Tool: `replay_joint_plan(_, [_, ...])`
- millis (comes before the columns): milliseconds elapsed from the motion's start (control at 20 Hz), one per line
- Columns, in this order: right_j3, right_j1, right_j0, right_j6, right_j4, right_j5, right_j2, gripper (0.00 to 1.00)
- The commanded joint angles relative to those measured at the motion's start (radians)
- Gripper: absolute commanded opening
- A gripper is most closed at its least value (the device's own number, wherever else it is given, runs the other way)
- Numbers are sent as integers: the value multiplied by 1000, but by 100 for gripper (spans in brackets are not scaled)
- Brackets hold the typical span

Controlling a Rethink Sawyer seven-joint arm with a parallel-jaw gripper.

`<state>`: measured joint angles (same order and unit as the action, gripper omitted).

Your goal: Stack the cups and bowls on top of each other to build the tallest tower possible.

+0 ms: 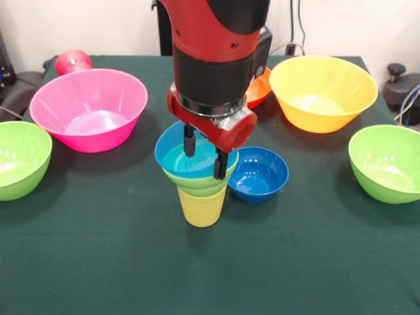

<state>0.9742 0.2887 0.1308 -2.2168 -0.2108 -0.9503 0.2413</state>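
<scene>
The gripper [205, 152] hangs right over the tower [199, 180]. Its two black fingers [189, 140] are a little way apart. One finger dips inside the light blue bowl [177, 154] on top, and the other sits at that bowl's rim, so the rim seems to be between them. I cannot tell if they are squeezing it.

Below the fingers, the light blue bowl sits in small green bowls, and those sit in the yellow cup [202, 209] at the bottom.

Just beside the fingers is a dark blue bowl [258, 174], touching the tower. Well off to each side sits a green bowl [387, 163], with the other green one [21, 157] at the edge.

Behind the fingers are a big pink bowl [89, 108], a big yellow bowl [323, 92] and an orange bowl [259, 87] partly hidden by the arm. A red cup [72, 61] lies farthest back.

Everything stands on a dark green table [98, 249]. A pale wall is behind.
</scene>
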Motion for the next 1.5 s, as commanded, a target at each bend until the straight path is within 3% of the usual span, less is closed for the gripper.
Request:
replay_joint_plan(50, [121,25,30,39,0,-15,-137,100])
replay_joint_plan(300, [103,12,43,47,11,58,-152,100])
replay_joint_plan(500, [106,18,45,43,14,52,-153,100])
replay_joint_plan(1050, [123,81,27,19,21,-73,-120,100])
replay_joint_plan(1500, [302,220,-29,2,35,-80,-85,100])
